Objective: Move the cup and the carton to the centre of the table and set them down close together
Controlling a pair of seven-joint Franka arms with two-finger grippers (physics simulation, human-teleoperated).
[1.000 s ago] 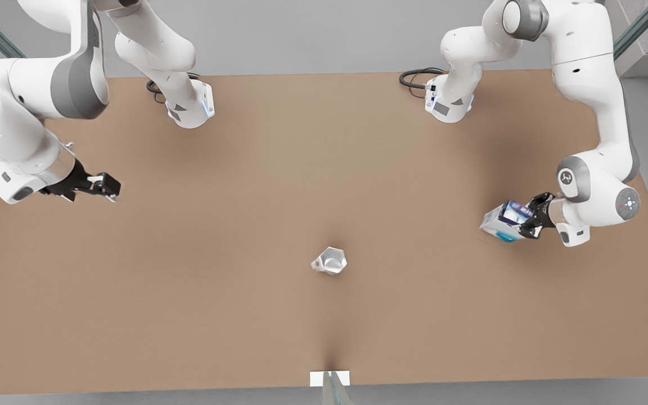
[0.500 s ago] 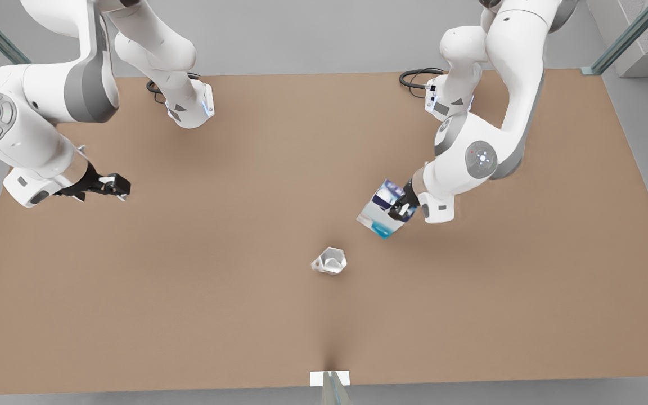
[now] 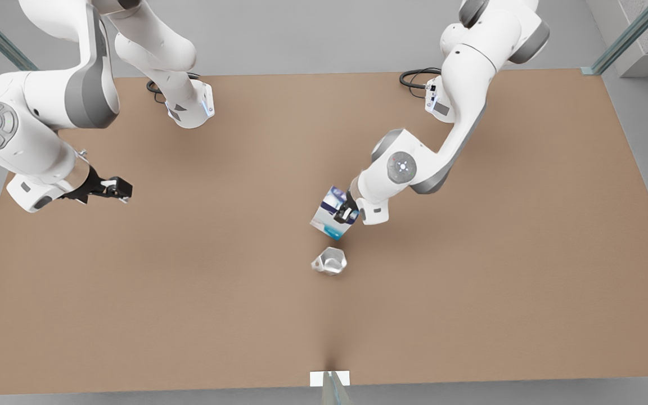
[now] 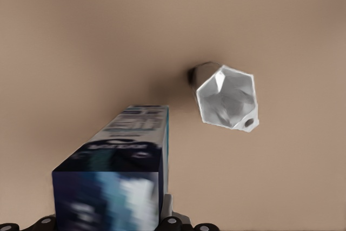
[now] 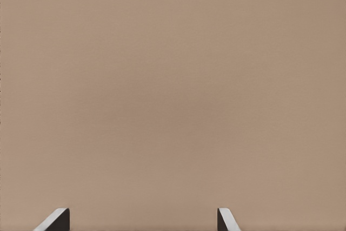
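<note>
left gripper point(image 3: 347, 215) clamps carton point(image 3: 331, 214) — near cup point(image 4: 226, 97) | right gripper point(image 3: 117, 188) waits, fingers point(image 5: 54, 220) parted

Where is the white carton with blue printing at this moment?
The white rectangular carton with dark blue and turquoise printing is near the centre of the light brown table in the front view, held tilted in the left hand, beside the pale grey faceted cup.

The right tool point(image 5: 139, 221), fingertips point(image 5: 56, 219) spread apart, hangs over bare table point(image 5: 173, 90).
</note>
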